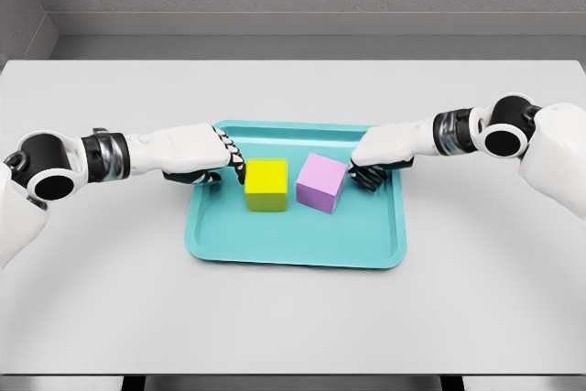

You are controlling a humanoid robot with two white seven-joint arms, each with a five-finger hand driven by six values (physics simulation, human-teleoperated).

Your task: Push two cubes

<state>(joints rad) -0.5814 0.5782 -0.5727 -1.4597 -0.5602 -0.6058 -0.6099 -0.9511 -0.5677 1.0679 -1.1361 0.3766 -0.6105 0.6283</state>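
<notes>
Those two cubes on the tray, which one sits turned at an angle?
The purple cube, on the right side of the teal tray. The yellow cube sits square to the tray's edges.

L hand (203, 160), R hand (380, 155): fingers curled, arms reaching inward.

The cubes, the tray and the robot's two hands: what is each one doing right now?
yellow cube: sitting flat on the tray, left hand at its left side.
purple cube: on the tray, turned a bit, apart from the yellow one, right hand at its right side.
tray: lying flat on the table.
left hand: fingers curled, holding nothing.
right hand: fingers curled, holding nothing.
table: holds the tray.
</notes>
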